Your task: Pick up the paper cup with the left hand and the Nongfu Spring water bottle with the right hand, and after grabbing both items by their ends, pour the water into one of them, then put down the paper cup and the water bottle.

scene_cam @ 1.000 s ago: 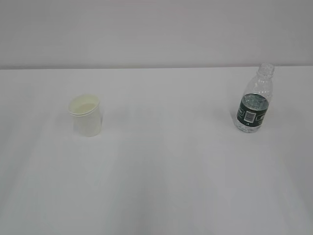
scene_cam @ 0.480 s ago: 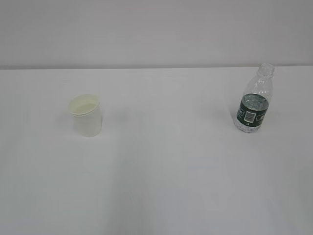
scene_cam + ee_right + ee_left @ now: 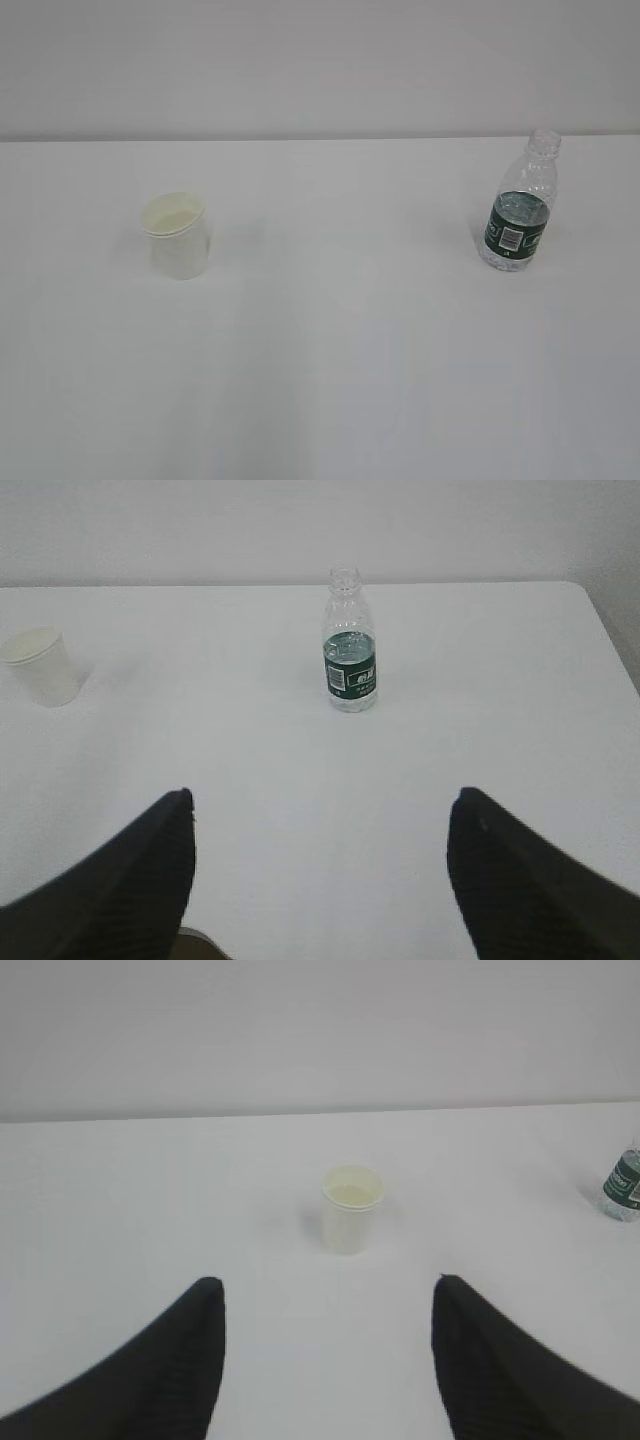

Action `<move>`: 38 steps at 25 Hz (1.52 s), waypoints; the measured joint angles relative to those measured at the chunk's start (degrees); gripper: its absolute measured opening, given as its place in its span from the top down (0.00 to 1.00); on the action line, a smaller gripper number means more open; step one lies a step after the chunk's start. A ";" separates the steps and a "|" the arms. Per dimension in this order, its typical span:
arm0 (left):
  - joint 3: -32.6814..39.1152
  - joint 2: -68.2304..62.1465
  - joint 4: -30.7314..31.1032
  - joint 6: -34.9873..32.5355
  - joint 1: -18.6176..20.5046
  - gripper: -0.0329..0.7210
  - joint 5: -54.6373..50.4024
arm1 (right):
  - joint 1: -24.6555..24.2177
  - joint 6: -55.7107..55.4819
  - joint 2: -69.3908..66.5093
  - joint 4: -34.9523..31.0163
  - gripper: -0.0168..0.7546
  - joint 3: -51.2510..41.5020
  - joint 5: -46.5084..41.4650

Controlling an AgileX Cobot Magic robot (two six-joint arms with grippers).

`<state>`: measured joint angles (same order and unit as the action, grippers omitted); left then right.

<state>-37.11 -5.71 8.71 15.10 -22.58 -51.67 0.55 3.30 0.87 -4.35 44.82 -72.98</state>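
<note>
Compared against both earlier exterior pictures: no visible change.

- Paper cup (image 3: 178, 238): no shift in position or tilt detected.
- Nongfu Spring water bottle (image 3: 517, 205): no shift in position detected; water level reads the same.
- Table (image 3: 340, 380): no new mark or object; any difference in shading too faint to tell.

Wrist views: available for the present moment only, so no comparison possible there.
</note>
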 joint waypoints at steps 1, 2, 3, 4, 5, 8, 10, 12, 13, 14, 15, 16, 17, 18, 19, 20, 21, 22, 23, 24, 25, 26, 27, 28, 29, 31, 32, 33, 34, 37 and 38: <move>0.45 1.18 -0.10 0.00 0.00 0.34 -0.93 | 0.00 0.00 0.23 0.00 0.22 0.09 -0.13; 0.73 2.63 -0.10 0.00 0.00 0.35 -2.18 | 0.00 0.00 0.27 0.00 0.22 0.09 -0.13; 0.82 4.05 -0.14 0.00 0.00 0.35 -3.26 | 0.00 0.00 0.27 0.00 0.22 0.09 -0.22; 0.95 5.21 -0.23 0.00 0.00 0.35 -4.05 | 0.00 0.00 0.27 0.00 0.22 0.09 -0.22; 0.95 5.59 -0.23 0.00 0.00 0.35 -5.24 | 0.00 0.00 0.27 0.00 0.22 0.09 -0.22; 1.21 5.59 -0.23 0.00 0.00 0.35 -6.57 | 0.00 0.00 0.27 0.15 0.22 0.09 -0.25; 1.29 5.59 -0.23 0.00 -0.05 0.35 -6.95 | 0.00 0.00 0.27 0.64 0.22 -0.03 -0.25; 1.70 5.59 -0.10 0.00 -0.05 0.35 -7.26 | 0.00 0.00 0.27 1.22 0.22 -0.91 -0.25; 2.05 5.59 0.03 0.00 -0.05 0.35 -7.38 | 0.00 0.00 0.27 1.35 0.22 -1.55 -0.37; 2.45 5.59 0.30 0.00 -0.05 0.35 -7.38 | 0.00 0.03 0.27 1.48 0.22 -2.59 -0.36; 3.07 5.59 0.40 0.00 -0.05 0.35 -7.38 | 0.00 0.12 0.27 1.61 0.22 -3.43 -0.36; 3.79 5.59 0.51 0.00 -0.05 0.36 -7.47 | 0.00 0.23 0.27 2.02 0.22 -4.31 -0.36; 4.39 5.59 0.51 0.00 -0.05 0.36 -7.47 | 0.00 0.34 0.27 2.72 0.22 -5.60 -0.36; 4.89 5.59 0.51 0.00 -0.05 0.36 -7.63 | 0.00 0.37 0.27 3.60 0.22 -6.51 -0.36; 5.14 5.59 0.59 0.00 -0.05 0.36 -7.63 | 0.00 0.47 0.27 4.35 0.22 -7.34 -0.36; 5.19 5.59 0.64 0.00 -0.05 0.36 -7.63 | 0.00 0.47 0.27 5.53 0.22 -8.19 -0.36; 5.19 5.59 0.80 0.00 -0.05 0.36 -7.63 | 0.00 0.47 0.27 6.49 0.22 -9.02 -0.36; 5.19 5.59 0.89 0.00 -0.05 0.36 -7.63 | 0.00 0.58 0.27 7.02 0.22 -9.57 -0.36; 5.19 5.59 0.94 0.00 -0.05 0.36 -7.63 | 0.00 0.58 0.27 7.27 0.22 -10.14 -0.36; 5.19 5.59 1.04 0.00 -0.05 0.36 -7.63 | 0.00 0.58 0.27 7.51 0.22 -10.99 -0.36; 5.19 5.59 1.04 0.00 -0.05 0.36 -7.63 | 0.00 0.72 0.27 7.50 0.22 -11.60 -0.08; 5.19 5.59 1.14 0.00 -0.05 0.36 -7.91 | 0.00 0.72 0.27 7.50 0.22 -12.35 0.23; 5.28 5.59 1.08 0.00 -0.05 0.36 -8.57 | 0.00 0.72 0.27 7.50 0.22 -13.02 0.79; 5.32 5.59 1.08 0.00 -0.05 0.36 -9.35 | 0.00 0.72 0.27 7.52 0.22 -13.39 1.16; 5.59 5.59 1.08 0.00 -0.05 0.36 -10.41 | 0.00 0.72 0.27 7.52 0.22 -13.90 1.97; 5.71 5.59 1.08 0.00 -0.05 0.36 -11.23 | 0.00 0.72 0.27 7.62 0.22 -14.44 3.29; 5.75 5.59 1.08 0.00 -0.05 0.36 -11.23 | 0.00 0.72 0.27 7.62 0.22 -14.55 3.75; 5.75 5.59 1.08 0.00 -0.05 0.36 -11.23 | 0.00 0.72 0.27 7.62 0.23 -14.77 4.15; 5.75 5.59 1.08 0.00 -0.05 0.36 -11.23 | 0.00 0.72 0.27 7.62 0.24 -14.91 4.28; 6.40 5.59 0.97 0.00 -0.05 0.36 -11.30 | 0.00 0.72 0.27 7.62 0.25 -15.13 4.78; 6.52 5.59 0.97 0.00 -0.05 0.36 -11.30 | 0.00 0.72 0.27 7.62 0.25 -15.13 4.95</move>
<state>-30.58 -0.12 9.68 15.10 -22.63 -62.97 0.55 4.02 1.15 3.27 29.69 -68.04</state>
